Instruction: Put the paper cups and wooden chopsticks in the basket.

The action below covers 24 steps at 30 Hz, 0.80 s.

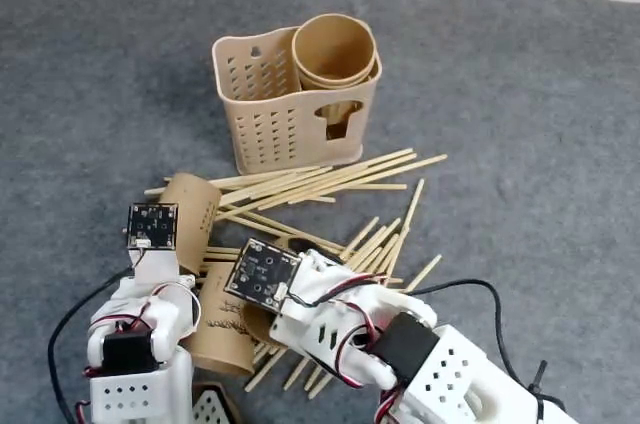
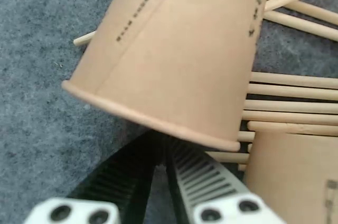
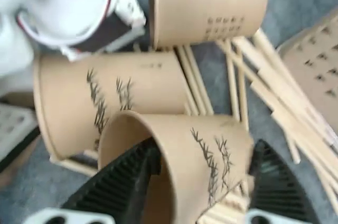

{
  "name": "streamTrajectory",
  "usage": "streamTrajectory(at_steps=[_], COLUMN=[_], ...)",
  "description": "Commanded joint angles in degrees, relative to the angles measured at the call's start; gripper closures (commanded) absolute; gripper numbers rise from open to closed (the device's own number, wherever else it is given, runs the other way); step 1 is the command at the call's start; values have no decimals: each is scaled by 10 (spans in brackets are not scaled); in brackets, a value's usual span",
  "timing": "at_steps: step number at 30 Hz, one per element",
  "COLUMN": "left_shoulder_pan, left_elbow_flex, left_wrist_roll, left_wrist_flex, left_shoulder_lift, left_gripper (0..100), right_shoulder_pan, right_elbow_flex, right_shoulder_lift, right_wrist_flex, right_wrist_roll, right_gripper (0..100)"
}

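Observation:
The beige slotted basket (image 1: 268, 124) stands upright at the back with stacked paper cups (image 1: 335, 49) in one compartment. Wooden chopsticks (image 1: 330, 184) lie scattered in front of it. One brown paper cup (image 1: 190, 216) lies on its side over them. My left gripper (image 2: 161, 147) is shut, its tips at the rim of that cup (image 2: 174, 49). A second cup (image 1: 225, 322) lies between the arms. My right gripper (image 3: 203, 171) is open around a third, bamboo-printed cup (image 3: 206, 150), with one finger at its mouth and the other outside its wall.
Grey carpet (image 1: 520, 124) covers the table, with free room to the right of and behind the basket. The left arm's body (image 3: 68, 7) sits close beside the right gripper. More chopsticks (image 2: 290, 100) lie beneath the cups.

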Motion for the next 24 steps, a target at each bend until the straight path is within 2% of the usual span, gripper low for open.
streamTrajectory(at_steps=[1, 6, 15, 22, 24], left_shoulder_pan=[9, 9, 9, 9, 9], left_elbow_flex=[11, 11, 11, 11, 11], left_wrist_roll=[-3, -3, -3, -3, -3], left_wrist_flex=[3, 3, 3, 3, 3], left_shoulder_lift=[-3, -3, -3, -3, -3], left_gripper=[993, 993, 993, 993, 993], right_shoulder_pan=[9, 11, 95, 113, 113], right_elbow_flex=[-28, -27, -26, -27, -28], right_shoulder_lift=[-7, -5, -3, -6, -6], right_wrist_flex=[-39, -43, -40, -39, -32], right_wrist_roll=[8, 11, 10, 11, 9], right_gripper=[827, 854, 858, 988, 994])
